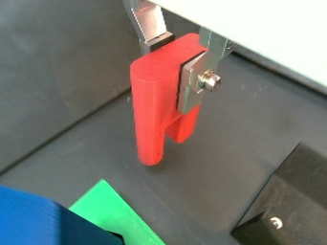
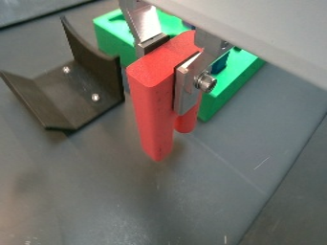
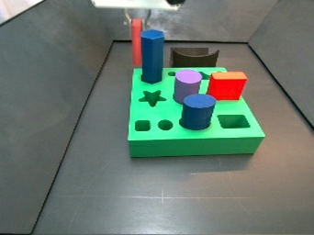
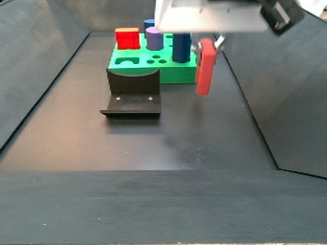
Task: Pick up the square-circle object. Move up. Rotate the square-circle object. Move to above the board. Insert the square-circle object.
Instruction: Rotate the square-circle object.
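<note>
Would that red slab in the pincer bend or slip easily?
Probably stiff: the square-circle object hangs straight from the pincer. Its matte faces likely grip well. Clamped only near its top, it might swing if bumped.

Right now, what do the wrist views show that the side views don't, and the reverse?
Only the wrist views show the grip up close: the gripper has its silver fingers clamped on the square-circle object, which hangs clear of the floor. Only a side view shows the top of the board, with its star hole, blue cylinders and red cube. Both kinds of view show the object, the board and the fixture.
</note>
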